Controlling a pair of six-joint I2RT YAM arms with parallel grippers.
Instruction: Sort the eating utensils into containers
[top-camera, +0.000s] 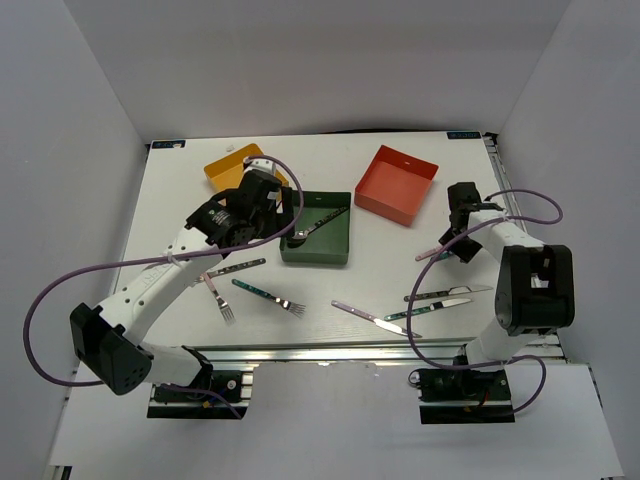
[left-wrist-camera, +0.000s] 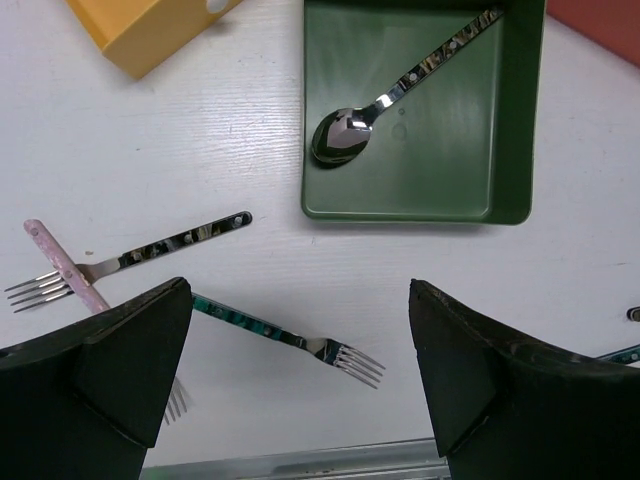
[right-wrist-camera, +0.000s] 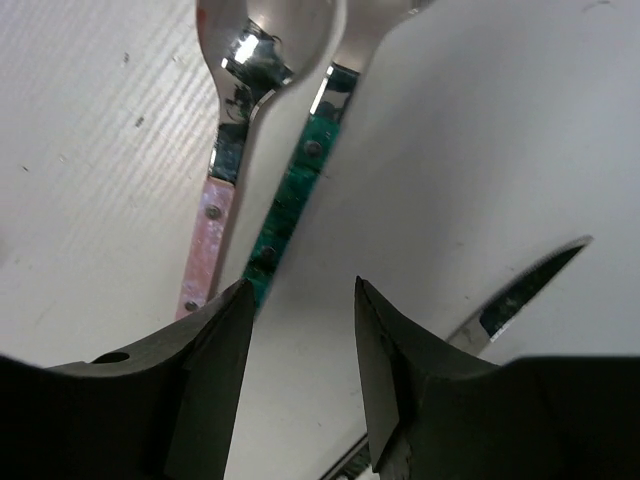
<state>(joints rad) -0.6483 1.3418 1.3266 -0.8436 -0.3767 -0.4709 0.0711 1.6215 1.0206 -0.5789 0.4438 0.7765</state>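
Observation:
The dark green tray (top-camera: 335, 250) holds one spoon (top-camera: 316, 227), also seen in the left wrist view (left-wrist-camera: 345, 135). The yellow tray (top-camera: 225, 168) and the red-orange tray (top-camera: 396, 183) stand at the back. My left gripper (top-camera: 262, 208) is open and empty, above the table beside the green tray (left-wrist-camera: 515, 150); a teal-handled fork (left-wrist-camera: 290, 338) lies below it. My right gripper (top-camera: 458, 238) is open over a pink-handled spoon (right-wrist-camera: 207, 245) and a teal-handled spoon (right-wrist-camera: 295, 195), its left fingertip (right-wrist-camera: 235, 320) at the teal handle's end.
On the table lie a dark-handled fork (top-camera: 235, 268), a pink fork (top-camera: 217, 295), a teal fork (top-camera: 268, 293), a pink knife (top-camera: 375, 318) and two knives (top-camera: 450, 293) near the right arm's base. The metal rail (top-camera: 330, 352) marks the front edge.

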